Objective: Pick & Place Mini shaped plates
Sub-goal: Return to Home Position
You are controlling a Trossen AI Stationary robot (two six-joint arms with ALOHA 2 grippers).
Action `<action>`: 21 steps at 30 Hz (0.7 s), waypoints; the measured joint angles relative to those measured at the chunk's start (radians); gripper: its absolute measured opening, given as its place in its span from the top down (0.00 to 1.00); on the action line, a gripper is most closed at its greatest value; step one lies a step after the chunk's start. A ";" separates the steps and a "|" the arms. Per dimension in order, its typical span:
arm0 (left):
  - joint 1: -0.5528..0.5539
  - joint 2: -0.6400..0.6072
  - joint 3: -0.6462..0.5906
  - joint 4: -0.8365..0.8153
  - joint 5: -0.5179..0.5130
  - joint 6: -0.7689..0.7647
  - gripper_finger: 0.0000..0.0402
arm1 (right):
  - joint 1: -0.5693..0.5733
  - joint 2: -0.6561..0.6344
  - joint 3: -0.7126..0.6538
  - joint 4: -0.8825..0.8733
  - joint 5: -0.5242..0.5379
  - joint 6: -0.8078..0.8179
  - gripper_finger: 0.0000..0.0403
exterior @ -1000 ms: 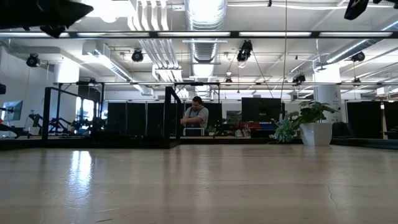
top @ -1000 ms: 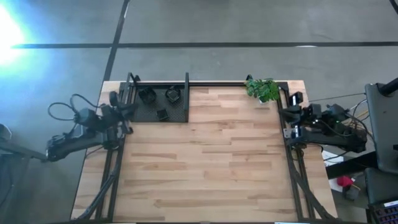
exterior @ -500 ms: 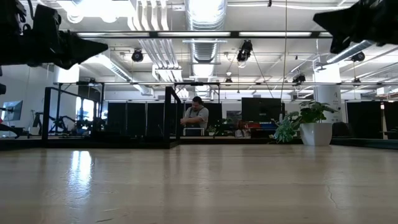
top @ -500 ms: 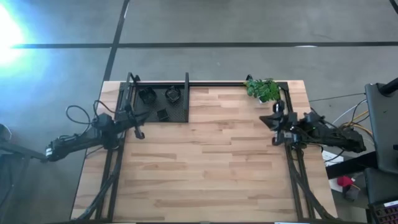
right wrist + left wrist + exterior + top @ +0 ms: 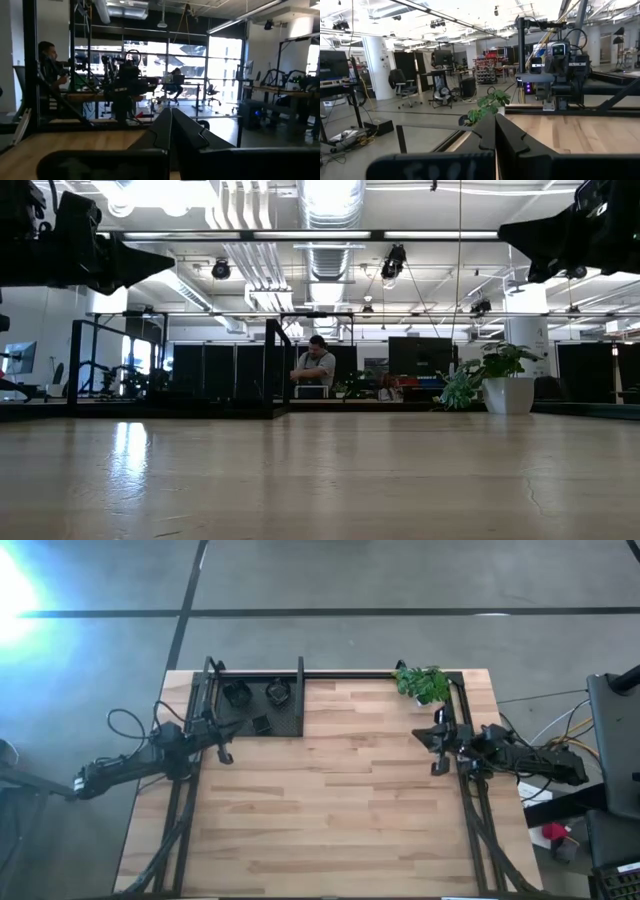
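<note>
Three mini shaped plates, small glossy black dishes (image 5: 237, 693) (image 5: 278, 691) (image 5: 260, 723), lie in a black tray (image 5: 290, 725) at the table's far left corner. My left gripper (image 5: 223, 742) hovers at the tray's near left edge, well above the table. It shows as a dark shape high in the low view (image 5: 165, 255). Its fingers are shut, meeting in the left wrist view (image 5: 495, 131). My right gripper (image 5: 422, 735) hangs over the table's right side near the plant, pointing left, also shut (image 5: 171, 125). Neither holds anything.
A small green plant (image 5: 422, 683) stands at the far right corner. Black frame rails run along the table's left and right edges (image 5: 470, 810). The wooden top (image 5: 330, 800) lies between the two arms. A person (image 5: 47, 65) sits in the room beyond the table.
Both arms have swung out from their folded poses at the table's sides, reaching toward the middle with the grippers now pointing at each other. Both have dropped into the top of the low view. In the last half second the right gripper has slid slightly further left.
</note>
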 joint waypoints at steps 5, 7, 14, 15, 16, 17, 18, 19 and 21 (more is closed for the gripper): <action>0.000 0.000 0.000 -0.001 0.000 -0.001 1.00 | 0.000 0.002 0.000 -0.007 0.000 0.049 0.98; 0.000 0.000 0.000 -0.007 0.000 -0.001 1.00 | 0.000 0.001 0.000 -0.007 0.000 0.049 0.98; 0.000 0.000 -0.001 -0.007 0.000 -0.003 1.00 | 0.000 0.002 0.000 -0.006 -0.001 0.049 0.98; 0.000 0.000 -0.001 -0.007 0.000 -0.003 1.00 | 0.000 0.002 0.000 -0.006 -0.001 0.049 0.98; 0.000 0.000 -0.001 -0.007 0.000 -0.003 1.00 | 0.000 0.002 0.000 -0.006 -0.001 0.049 0.98; 0.000 0.000 -0.001 -0.007 0.000 -0.003 1.00 | 0.000 0.002 0.000 -0.007 -0.001 0.050 0.98; 0.000 0.000 -0.001 -0.007 0.000 -0.003 1.00 | 0.000 0.002 0.000 -0.006 -0.001 0.049 0.98; 0.000 0.000 -0.001 -0.007 0.000 -0.003 1.00 | 0.000 0.002 0.000 -0.006 -0.001 0.049 0.98; 0.000 0.000 -0.001 -0.007 0.000 -0.002 1.00 | 0.000 0.002 0.000 -0.007 -0.001 0.051 0.98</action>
